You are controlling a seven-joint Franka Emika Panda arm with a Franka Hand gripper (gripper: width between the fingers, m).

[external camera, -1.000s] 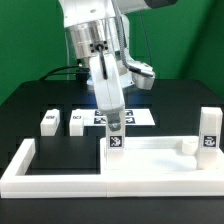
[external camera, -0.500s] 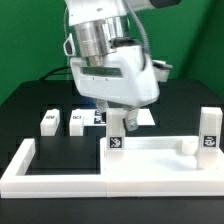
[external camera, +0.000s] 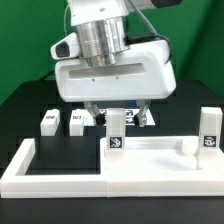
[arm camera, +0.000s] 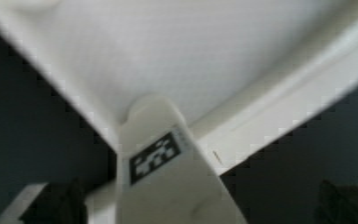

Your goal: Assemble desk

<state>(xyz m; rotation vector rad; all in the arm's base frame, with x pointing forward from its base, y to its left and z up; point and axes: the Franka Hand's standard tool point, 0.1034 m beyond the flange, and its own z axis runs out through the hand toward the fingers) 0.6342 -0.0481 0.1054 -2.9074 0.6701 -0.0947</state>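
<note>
The hand (external camera: pixel 117 121) hangs in the upper middle of the exterior view with its broad side to the camera. Its jaws are spread wide and grip nothing. One desk leg (external camera: pixel 116 131) stands upright at the left end of the tabletop (external camera: pixel 160 166), level with the gap between the two fingers (external camera: pixel 89 113) and apart from both. The wrist view shows the same leg (arm camera: pixel 158 160), tag facing the camera, centred between the blurred finger shapes in the frame's lower corners. A second leg (external camera: pixel 208 131) stands upright at the tabletop's right end. Two more legs (external camera: pixel 48 121) (external camera: pixel 76 120) lie on the black table (external camera: pixel 60 146) at middle left. A low white fence (external camera: pixel 25 166) runs along the lower left.
</note>
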